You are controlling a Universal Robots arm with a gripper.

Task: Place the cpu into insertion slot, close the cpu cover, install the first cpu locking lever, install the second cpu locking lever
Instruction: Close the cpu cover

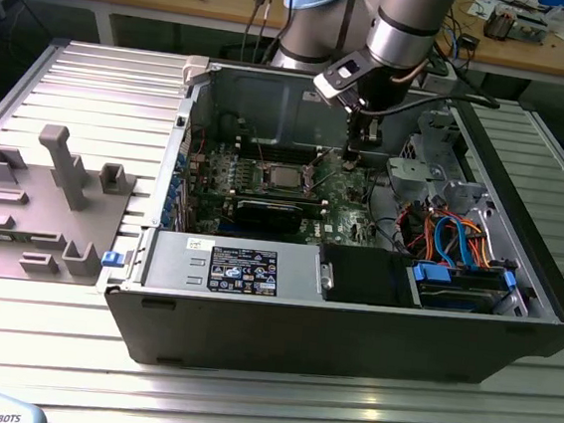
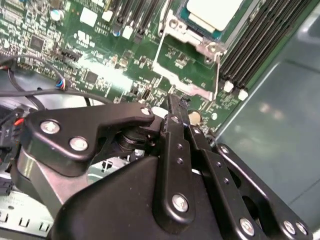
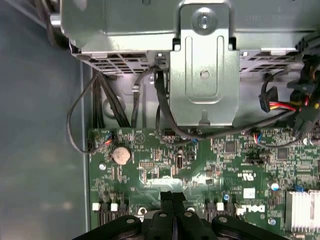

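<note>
Exterior view is showing the black two-finger gripper [image 1: 351,156] hovering over the green circuit board [image 1: 350,206], fingers [image 3: 167,201] pressing together, gripping nothing. The silvery square cpu [image 2: 212,11] is sitting in the dark-framed insertion slot [image 2: 200,23], with the thin grey metal cpu cover [image 2: 186,86] lying open beside it.

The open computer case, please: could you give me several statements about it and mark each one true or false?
1. The cpu sits in the insertion slot. True.
2. The cpu cover is closed over the cpu. False: it is swung open, and green board shows through its cut-out.
3. The gripper holds the cpu. False: it is shut on nothing, close to the open cover's edge.
4. A round coin battery sits on the motherboard. True.
5. The graphics card lies outside the computer case. False: it sits inside, on the board.
</note>
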